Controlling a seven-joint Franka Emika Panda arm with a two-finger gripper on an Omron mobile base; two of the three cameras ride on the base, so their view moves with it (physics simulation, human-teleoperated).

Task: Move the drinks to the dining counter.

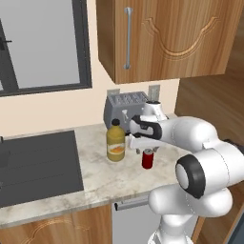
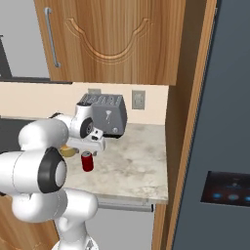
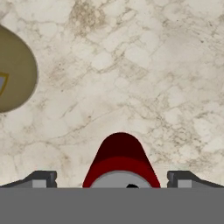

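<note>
I am hovering my hand (image 3: 112, 178), spread wide and holding nothing, right above the red can (image 3: 120, 162) standing on the marble table (image 3: 144, 78) beside the juice bottle (image 1: 116, 141). The can looks light, stiff and slick; I am judging a mid-body side grip best.

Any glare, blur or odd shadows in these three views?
Left base view: flat even light, no glare, faint shadow by the red can. Right base view: soft, low-detail render, arm hiding most of the orange-juice bottle. Hand view: sharp marble worktop, the can foreshortened between the open gripper fingertips.
</note>
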